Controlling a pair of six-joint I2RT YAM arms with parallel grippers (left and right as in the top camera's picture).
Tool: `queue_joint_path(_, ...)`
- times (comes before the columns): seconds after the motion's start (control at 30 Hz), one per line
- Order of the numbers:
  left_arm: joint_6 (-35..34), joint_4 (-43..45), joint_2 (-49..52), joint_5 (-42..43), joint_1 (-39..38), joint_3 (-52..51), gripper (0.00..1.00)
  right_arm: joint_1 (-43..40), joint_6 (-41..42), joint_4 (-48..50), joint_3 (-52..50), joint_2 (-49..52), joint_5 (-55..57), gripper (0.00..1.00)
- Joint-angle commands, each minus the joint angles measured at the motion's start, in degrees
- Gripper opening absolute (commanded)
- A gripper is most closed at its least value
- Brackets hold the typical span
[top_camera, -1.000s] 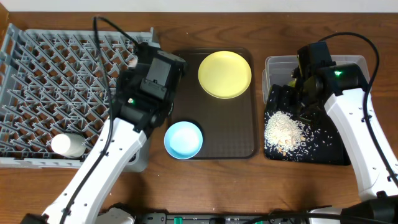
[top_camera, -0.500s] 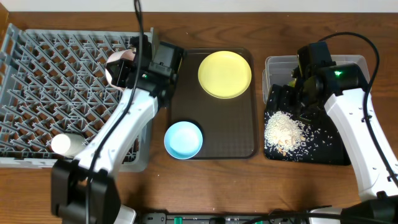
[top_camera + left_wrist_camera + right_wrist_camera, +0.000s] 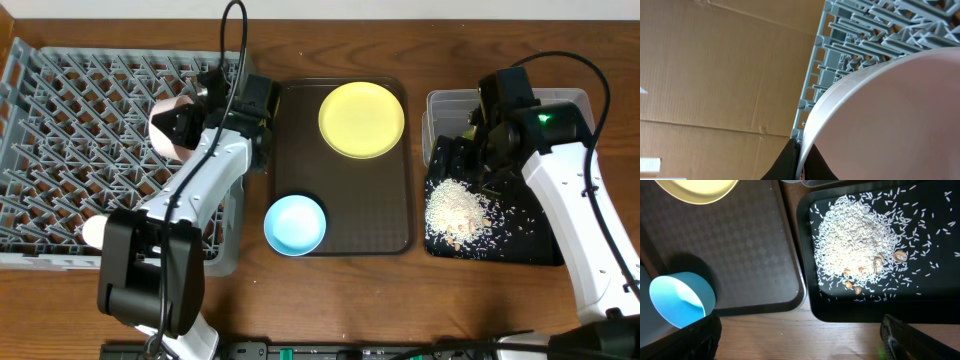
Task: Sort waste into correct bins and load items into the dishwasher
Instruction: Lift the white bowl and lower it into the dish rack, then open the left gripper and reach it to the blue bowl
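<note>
Presently: one yellow plate [image 3: 361,120], one light-blue bowl [image 3: 295,224], one white cup [image 3: 105,232]; left claw [image 3: 197,115] pinches one white bowl [image 3: 168,130], smooth-rimmed; right claw [image 3: 800,340] wide.

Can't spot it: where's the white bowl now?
Overhead view, left side: the white bowl is gripped by the left gripper above the right half of the dish rack.

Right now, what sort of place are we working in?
Likely a staged dish-clearing bench, not a real kitchen: a wooden table with a dish rack, a serving tray holding a plate and bowl, and cardboard beyond the rack.
</note>
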Motion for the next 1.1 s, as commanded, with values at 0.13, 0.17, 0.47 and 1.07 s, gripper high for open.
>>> queue_joint_path(0.13, -5.1, 0.1, 0.8, 2.6, 1.1, -1.6, 0.07, -0.3, -1.4, 0.0, 1.0, -1.0, 0.2, 0.99)
queue_joint_path(0.17, -5.1, 0.2, 0.9, 2.5, 1.1, -2.0, 0.08, -0.3, -1.7, -0.2, 1.0, -1.0, 0.2, 0.99)
queue_joint_path(0.47, -5.2, 1.4, 1.8, 2.8, 0.4, -3.6, 0.07, -0.3, -1.8, -0.3, 1.0, -1.0, 0.2, 0.99)
queue_joint_path(1.07, -5.0, -0.2, 1.6, 2.9, -6.4, -3.6, 0.49, -0.3, -1.8, -0.6, 1.0, -1.0, 0.1, 0.99)
